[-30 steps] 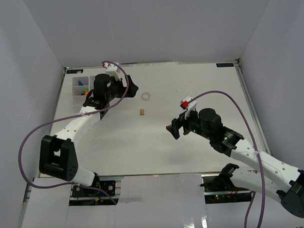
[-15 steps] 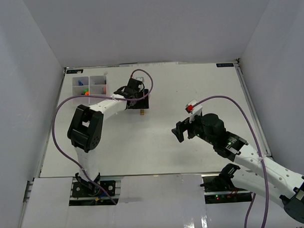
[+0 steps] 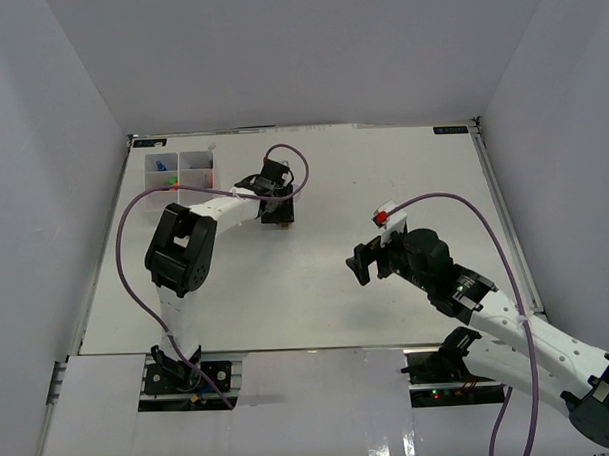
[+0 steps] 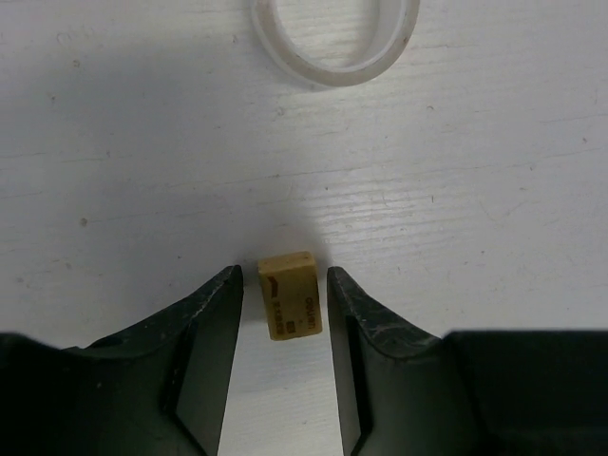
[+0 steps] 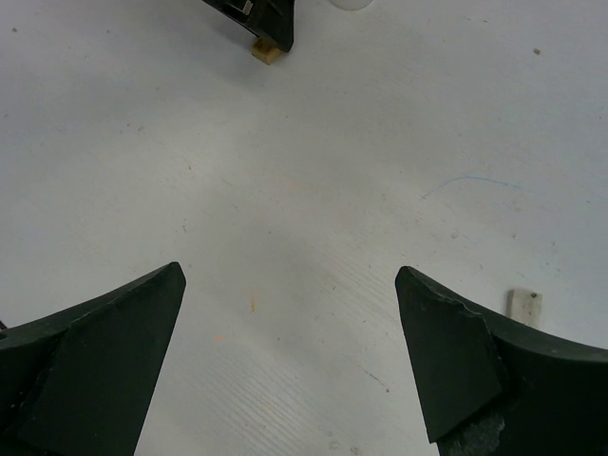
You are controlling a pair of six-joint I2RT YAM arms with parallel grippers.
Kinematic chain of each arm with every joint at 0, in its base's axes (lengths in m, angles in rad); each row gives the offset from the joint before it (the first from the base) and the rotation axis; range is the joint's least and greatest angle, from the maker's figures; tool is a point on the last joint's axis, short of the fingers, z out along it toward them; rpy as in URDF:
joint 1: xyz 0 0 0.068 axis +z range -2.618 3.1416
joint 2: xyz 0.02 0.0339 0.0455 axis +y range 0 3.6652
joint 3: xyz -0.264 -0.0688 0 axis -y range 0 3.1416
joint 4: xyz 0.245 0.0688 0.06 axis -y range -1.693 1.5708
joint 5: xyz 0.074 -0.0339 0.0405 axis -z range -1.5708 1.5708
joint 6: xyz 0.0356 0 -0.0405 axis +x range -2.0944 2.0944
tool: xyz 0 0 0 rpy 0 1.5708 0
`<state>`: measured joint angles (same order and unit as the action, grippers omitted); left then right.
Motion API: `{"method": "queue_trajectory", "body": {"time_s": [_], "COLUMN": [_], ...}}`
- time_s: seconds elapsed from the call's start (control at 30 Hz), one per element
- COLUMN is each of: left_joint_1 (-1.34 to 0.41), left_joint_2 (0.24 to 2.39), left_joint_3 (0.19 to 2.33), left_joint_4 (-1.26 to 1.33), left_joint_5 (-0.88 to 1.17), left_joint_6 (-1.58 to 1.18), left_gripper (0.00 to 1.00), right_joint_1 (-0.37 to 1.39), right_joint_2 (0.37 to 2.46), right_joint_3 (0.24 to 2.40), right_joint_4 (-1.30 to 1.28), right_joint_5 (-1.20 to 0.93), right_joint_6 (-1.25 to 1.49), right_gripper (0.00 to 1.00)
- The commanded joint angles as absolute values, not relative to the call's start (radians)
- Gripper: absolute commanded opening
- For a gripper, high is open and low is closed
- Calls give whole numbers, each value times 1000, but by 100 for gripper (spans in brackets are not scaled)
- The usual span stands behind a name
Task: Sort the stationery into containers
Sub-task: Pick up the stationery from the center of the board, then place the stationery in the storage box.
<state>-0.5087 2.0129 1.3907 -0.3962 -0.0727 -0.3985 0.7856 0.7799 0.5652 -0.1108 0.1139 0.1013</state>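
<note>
Left gripper (image 4: 283, 281) jaws stand narrow, one on each side of a small tan rectangular block (image 4: 290, 306) lying flat on the white surface (image 3: 287, 289). A sliver of gap shows on each side, wider at frame left, so there is no firm grip yet. Right gripper (image 5: 290, 275) jaws are wide with nothing between them, hovering over bare surface at centre right of the top view.

The block is at lower centre of the left wrist view. A translucent white tape ring (image 4: 334, 43) sits at the top edge, apart from it. The translucent white compartment tray (image 3: 178, 162) is at upper left of the top view, well apart from the block. A small white piece (image 5: 523, 304) lies at lower right of the right wrist view.

Risks:
- The block sits slightly skewed and nearer the frame-right jaw. That side would likely touch first and could twist or shove the block.
- The jaws flank nearly the whole block, but close to their tips, so a squeeze could pop it out.
- The block is small and hard-looking, so a weak pinch could drop it on the way to the tray.
- The compartments are small, so a loose release could land it in the wrong cell.

Writing: dark print on the block's top face, too blurred to read. No other legible text.
</note>
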Motion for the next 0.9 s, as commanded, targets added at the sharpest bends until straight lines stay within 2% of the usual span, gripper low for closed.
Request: {"method": "queue_trajectory", "body": {"time_s": [0.0, 0.13, 0.17, 0.27, 0.5, 0.73, 0.87], "left_joint_1": [-518, -520, -520, -519, -421, -123, 33], "left_joint_2": [2016, 2003, 1994, 1976, 1786, 1495, 1445], "left_joint_3": [1422, 1407, 1398, 1375, 1243, 1089, 1034], "left_joint_4": [-403, -402, -402, -400, -393, -341, -270], "left_joint_5": [-72, -64, -63, -64, -98, -98, -60], "left_joint_6": [-414, -434, -445, -460, -502, -523, -558], "left_gripper": [51, 36, 30, 21, 15, 16, 14], "right_joint_1": [781, 781, 781, 781, 781, 781, 782], "right_joint_2": [764, 759, 758, 755, 732, 707, 699], "right_joint_3": [554, 549, 548, 545, 537, 534, 528], "right_joint_4": [-94, -92, -94, -92, -89, -87, -77], "right_joint_5": [140, 144, 144, 144, 138, 112, 100], "right_joint_6": [100, 97, 94, 92, 92, 94, 94], "right_gripper": [98, 98, 98, 98, 98, 98, 98]}}
